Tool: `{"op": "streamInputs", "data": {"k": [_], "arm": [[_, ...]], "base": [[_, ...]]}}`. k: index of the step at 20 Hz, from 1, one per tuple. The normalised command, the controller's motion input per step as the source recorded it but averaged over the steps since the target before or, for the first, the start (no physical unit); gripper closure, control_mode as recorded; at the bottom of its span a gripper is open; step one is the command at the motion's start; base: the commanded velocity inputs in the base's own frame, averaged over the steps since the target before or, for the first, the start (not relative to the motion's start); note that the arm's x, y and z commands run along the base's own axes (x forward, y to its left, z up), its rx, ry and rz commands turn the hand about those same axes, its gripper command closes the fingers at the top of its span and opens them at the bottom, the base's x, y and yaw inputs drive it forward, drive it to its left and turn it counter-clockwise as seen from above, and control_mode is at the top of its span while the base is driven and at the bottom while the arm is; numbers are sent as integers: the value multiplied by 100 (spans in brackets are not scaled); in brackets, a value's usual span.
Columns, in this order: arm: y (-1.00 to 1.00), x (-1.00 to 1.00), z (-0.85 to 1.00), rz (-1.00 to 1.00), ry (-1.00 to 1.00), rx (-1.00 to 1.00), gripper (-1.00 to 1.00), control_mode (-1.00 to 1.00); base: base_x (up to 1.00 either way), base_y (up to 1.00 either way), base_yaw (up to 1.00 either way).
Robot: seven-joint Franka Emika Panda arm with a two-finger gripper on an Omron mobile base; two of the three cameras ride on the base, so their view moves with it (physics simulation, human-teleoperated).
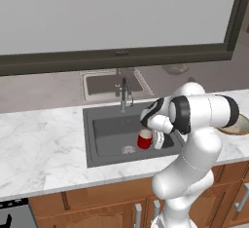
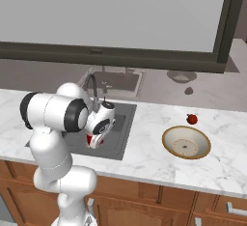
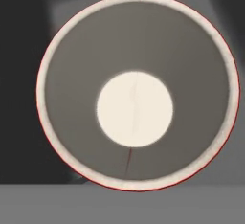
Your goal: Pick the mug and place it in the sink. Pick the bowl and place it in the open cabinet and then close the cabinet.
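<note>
Gripper (image 1: 151, 135) clamping narrow on the mug (image 1: 144, 139) | mug hanging upright inside the sink (image 1: 104, 129), near its right wall | bowl (image 2: 186, 143) sitting on counter, right of sink

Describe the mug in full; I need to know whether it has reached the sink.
The mug is small and bright red outside, with a pale rim, grey inner wall and cream bottom in the hand view. It stands upright and empty inside the sink, near the drain, under the shut gripper. Its handle can't be made out. Whether it rests on the basin floor is unclear.
</note>
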Motion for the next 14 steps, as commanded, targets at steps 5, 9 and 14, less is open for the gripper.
{"op": "streamInputs", "data": {"k": [5, 9, 14], "arm": [[0, 31, -1, 0, -1, 0, 100, -100], [0, 33, 0, 0, 0, 0, 100, -100], [0, 29, -10, 0, 0, 0, 100, -100]], "base": [[0, 0, 0], [0, 0, 0], [0, 0, 0]]}}
